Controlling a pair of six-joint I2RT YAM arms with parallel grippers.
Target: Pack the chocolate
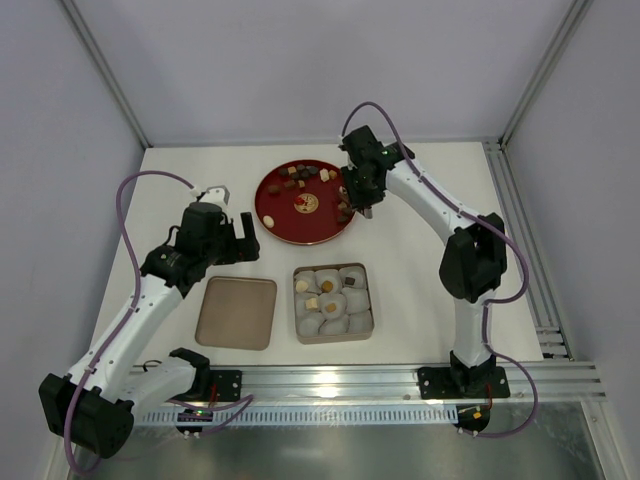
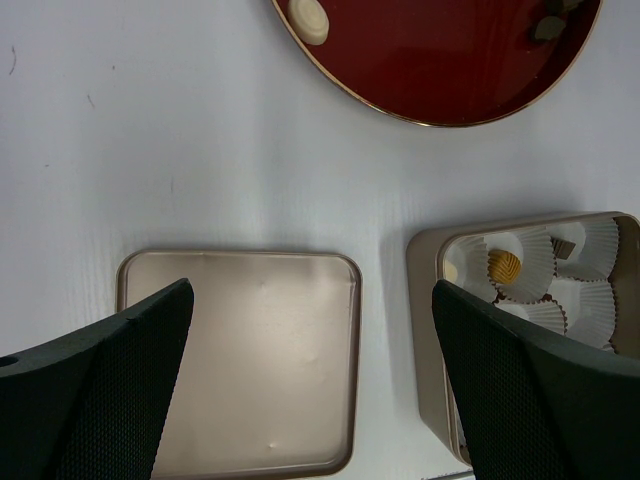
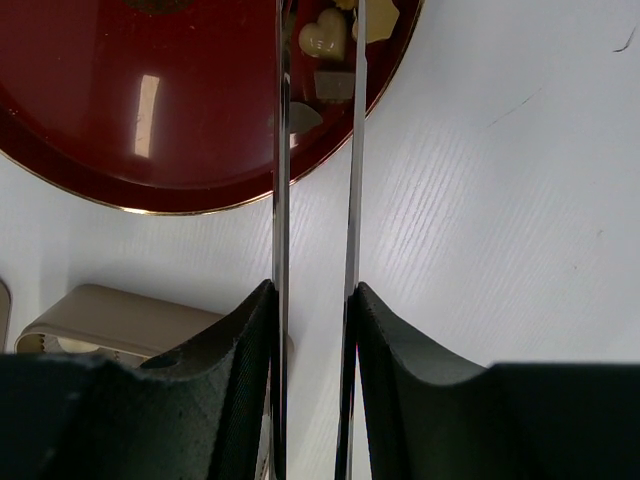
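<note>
Right claw (image 1: 351, 206) reaches over the right edge of the red plate (image 3: 150, 150), tips narrowly apart with chocolates (image 3: 325, 38) showing between (gripped or not, I cannot tell); left claw (image 2: 312, 290) gapes wide, nearside of that plate.

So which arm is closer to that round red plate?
Right arm: its jaws, holding metal tongs, hang over the plate's right edge. Left arm: open jaws beside its left rim.

Fingers (image 2: 110, 390) wide apart over tan tray (image 2: 250, 360); tin (image 2: 425, 300) just beside
</note>
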